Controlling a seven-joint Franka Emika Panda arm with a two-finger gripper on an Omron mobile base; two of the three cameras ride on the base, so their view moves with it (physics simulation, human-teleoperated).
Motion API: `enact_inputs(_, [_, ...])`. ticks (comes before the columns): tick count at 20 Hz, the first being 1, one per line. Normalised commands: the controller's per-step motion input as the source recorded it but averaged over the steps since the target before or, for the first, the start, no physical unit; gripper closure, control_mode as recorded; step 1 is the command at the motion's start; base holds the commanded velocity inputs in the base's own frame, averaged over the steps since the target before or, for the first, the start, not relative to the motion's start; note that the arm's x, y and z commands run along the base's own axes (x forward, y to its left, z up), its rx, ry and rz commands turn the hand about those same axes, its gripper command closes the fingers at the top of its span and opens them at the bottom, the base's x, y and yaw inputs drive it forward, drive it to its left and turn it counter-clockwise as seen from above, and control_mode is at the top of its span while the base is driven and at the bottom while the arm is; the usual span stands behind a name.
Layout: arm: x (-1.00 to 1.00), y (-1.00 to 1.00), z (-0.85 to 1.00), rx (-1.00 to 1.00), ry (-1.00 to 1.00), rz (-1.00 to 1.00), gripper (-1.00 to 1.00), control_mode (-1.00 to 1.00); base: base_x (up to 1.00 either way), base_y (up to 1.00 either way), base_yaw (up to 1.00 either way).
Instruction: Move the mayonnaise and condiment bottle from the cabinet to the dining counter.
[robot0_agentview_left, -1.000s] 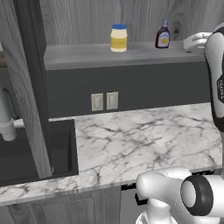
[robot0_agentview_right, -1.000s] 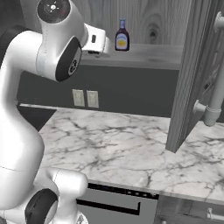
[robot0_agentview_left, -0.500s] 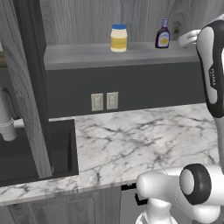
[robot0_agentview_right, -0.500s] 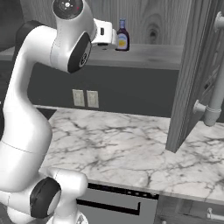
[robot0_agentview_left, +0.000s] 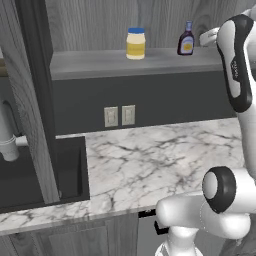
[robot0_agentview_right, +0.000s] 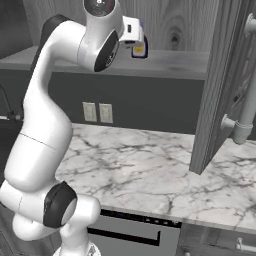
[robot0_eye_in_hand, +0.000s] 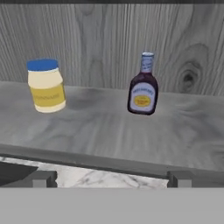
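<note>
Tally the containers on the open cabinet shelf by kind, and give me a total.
Mayonnaise jar, pale yellow with a blue lid: 1
Condiment bottle, dark with a yellow label and blue cap: 1
Total: 2, both upright and apart on the cabinet shelf.

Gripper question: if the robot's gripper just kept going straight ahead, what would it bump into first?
Probably the condiment bottle, standing just right of the line the open gripper points along. It might slip past on the left to the cabinet back wall; depth is unclear.
</note>
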Motion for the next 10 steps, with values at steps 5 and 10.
enact_inputs(5, [0.51,0.01,0.06,0.0,0.0,0.0,-1.0,-1.0,0.0,0.0,0.0])
enact_inputs(10, [0.4,0.0,-0.01,0.0,0.0,0.0,-1.0,-1.0,0.0,0.0,0.0])
